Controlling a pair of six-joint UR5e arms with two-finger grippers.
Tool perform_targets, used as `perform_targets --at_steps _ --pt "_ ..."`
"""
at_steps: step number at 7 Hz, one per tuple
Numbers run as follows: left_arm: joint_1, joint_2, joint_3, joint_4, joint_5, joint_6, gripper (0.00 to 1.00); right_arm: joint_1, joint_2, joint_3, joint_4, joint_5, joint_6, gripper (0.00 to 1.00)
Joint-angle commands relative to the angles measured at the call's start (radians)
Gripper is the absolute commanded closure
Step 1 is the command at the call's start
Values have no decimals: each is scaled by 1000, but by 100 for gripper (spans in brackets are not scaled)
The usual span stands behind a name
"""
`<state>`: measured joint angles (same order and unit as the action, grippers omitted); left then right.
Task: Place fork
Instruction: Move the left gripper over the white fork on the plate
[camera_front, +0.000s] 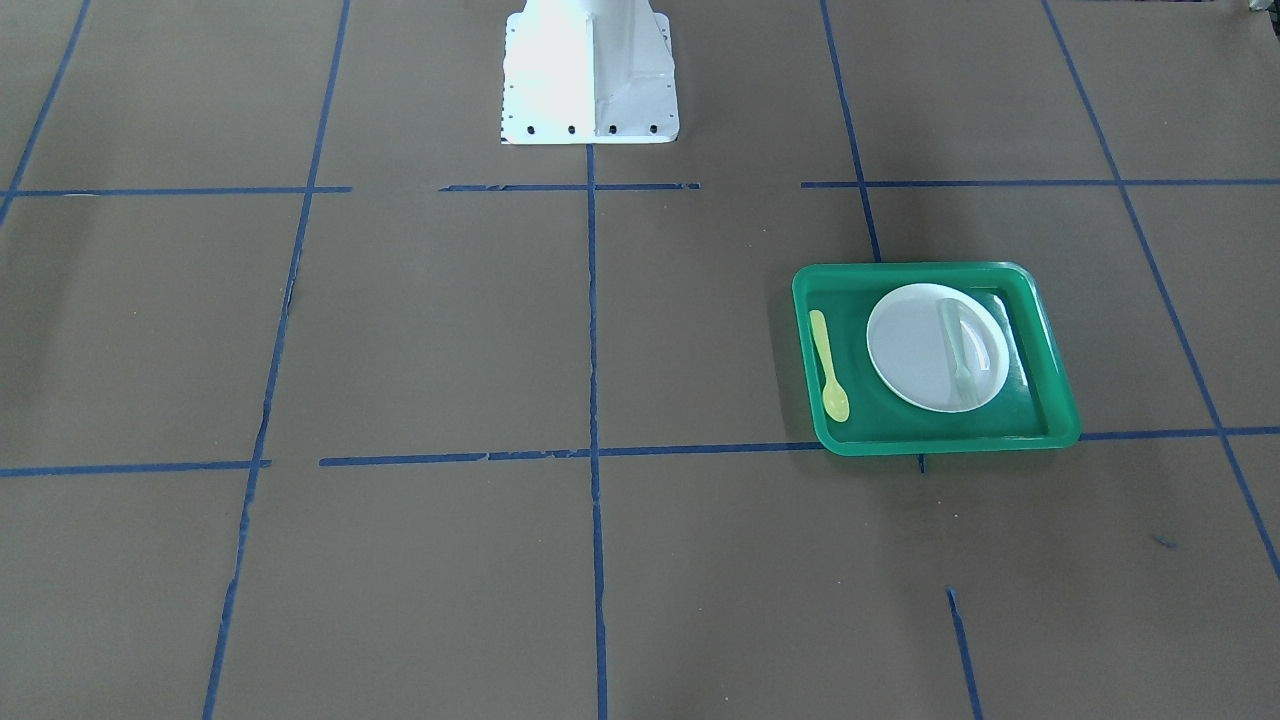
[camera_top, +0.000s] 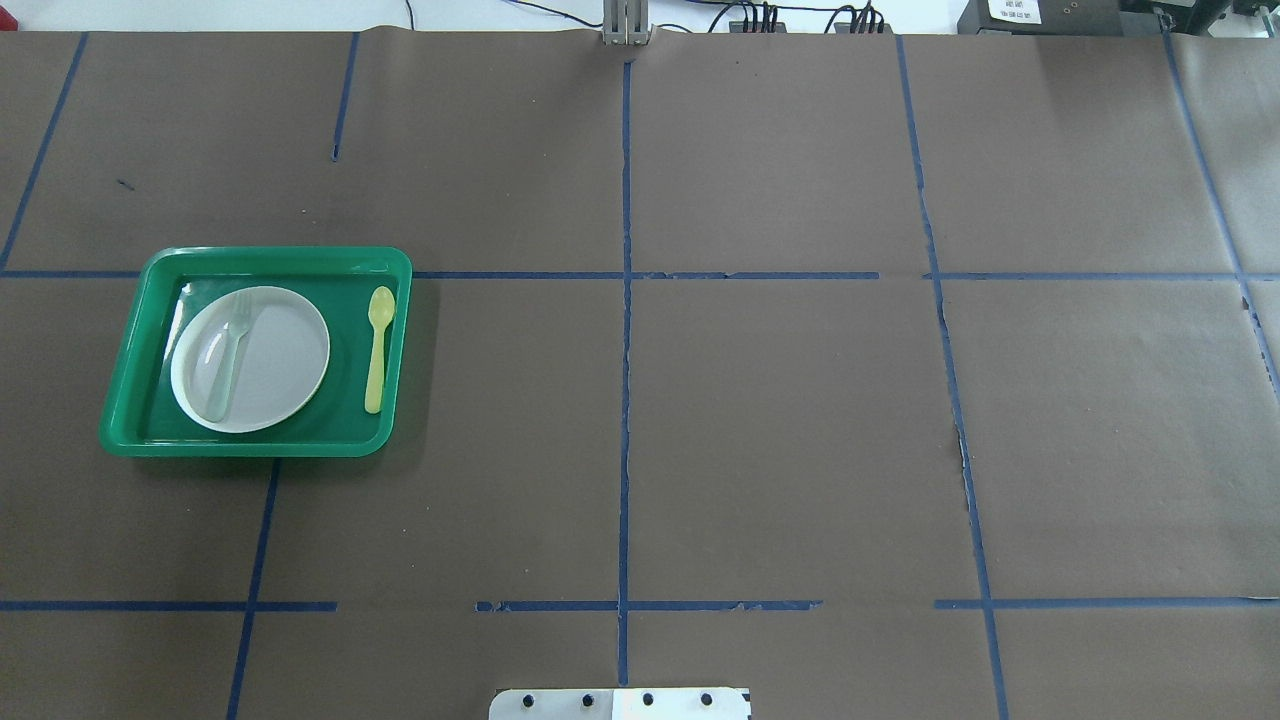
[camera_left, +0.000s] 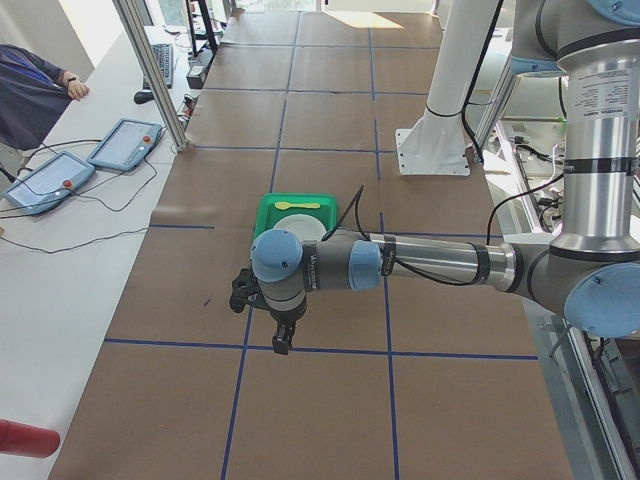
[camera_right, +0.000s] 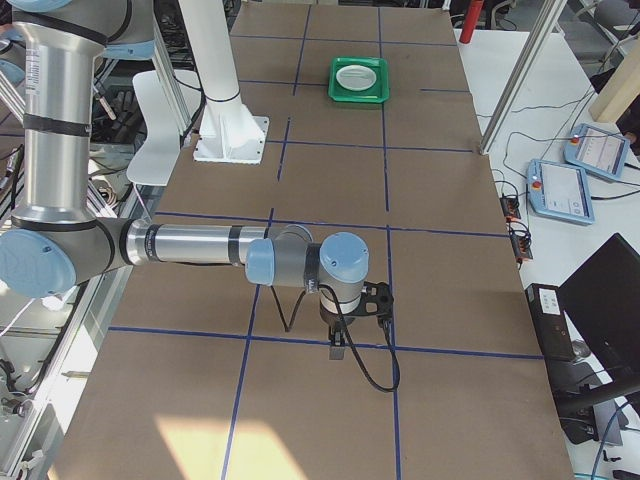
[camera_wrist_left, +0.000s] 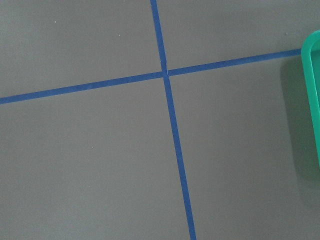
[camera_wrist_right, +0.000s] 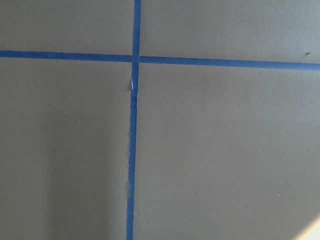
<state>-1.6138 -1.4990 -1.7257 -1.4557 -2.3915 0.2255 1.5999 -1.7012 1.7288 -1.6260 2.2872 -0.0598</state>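
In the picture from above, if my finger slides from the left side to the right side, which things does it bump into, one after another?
fork → yellow spoon → blue tape line running down the middle of the table

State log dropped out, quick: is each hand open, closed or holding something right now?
Left hand: cannot tell open or closed; it shows only in a side view.
Right hand: cannot tell either, for the same reason.

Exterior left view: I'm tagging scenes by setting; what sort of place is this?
Probably a robotics lab: the left arm over a tape-gridded table, teach pendants on a side bench.
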Motion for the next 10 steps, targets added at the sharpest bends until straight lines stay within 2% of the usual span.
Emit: perform_targets --at_steps 1,4,5,7,8,10 --pt "0 3 1 0 0 -5 0 0 0 0 0 0 0 0" --pt "0 -12 3 -2 -9 -6 0 0 0 0 0 0 0 0" --pt "17 -54 6 -8 -11 -9 0 0 0 0 0 0 0 0" --pt "93 -75 -65 -17 0 -47 0 0 0 0 0 0 0 0" --pt "191 -75 -112 -61 2 -177 0 0 0 0 0 0 0 0" --pt "392 -73 -97 -392 105 -578 0 0 0 0 0 0 0 0"
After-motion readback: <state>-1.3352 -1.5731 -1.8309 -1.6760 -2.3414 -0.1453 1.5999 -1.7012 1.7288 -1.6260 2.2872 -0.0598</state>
